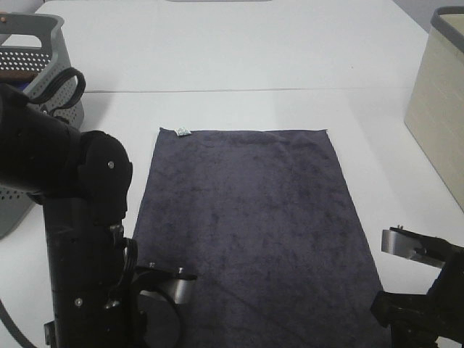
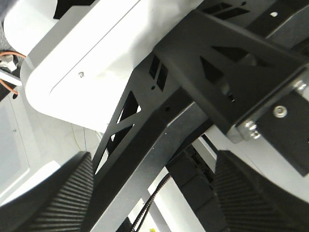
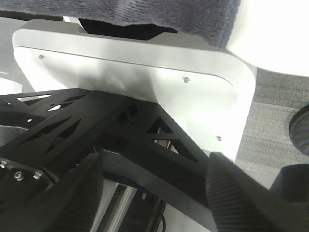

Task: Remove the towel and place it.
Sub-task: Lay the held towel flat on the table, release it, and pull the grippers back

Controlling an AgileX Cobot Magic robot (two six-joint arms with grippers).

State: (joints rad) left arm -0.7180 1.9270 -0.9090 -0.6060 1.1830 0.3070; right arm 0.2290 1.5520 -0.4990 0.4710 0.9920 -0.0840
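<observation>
The towel (image 1: 250, 217), dark charcoal grey, lies spread flat on the white table (image 1: 239, 58), with its small white tag (image 1: 181, 131) at the far left corner. Its near edge reaches the table's front, and in the right wrist view a strip of towel (image 3: 159, 12) shows past the edge. Both arms are low at the front, the left arm (image 1: 80, 239) beside the towel's near left corner and the right arm (image 1: 424, 304) beside its near right corner. My left gripper (image 2: 154, 203) is open with nothing between its fingers. My right gripper (image 3: 154, 203) is open too and holds nothing.
A grey perforated basket (image 1: 29, 43) stands at the far left of the table. A beige bin (image 1: 438, 109) with a grey rim stands at the right edge. Both wrist views look at the robot's black frame and white base plate.
</observation>
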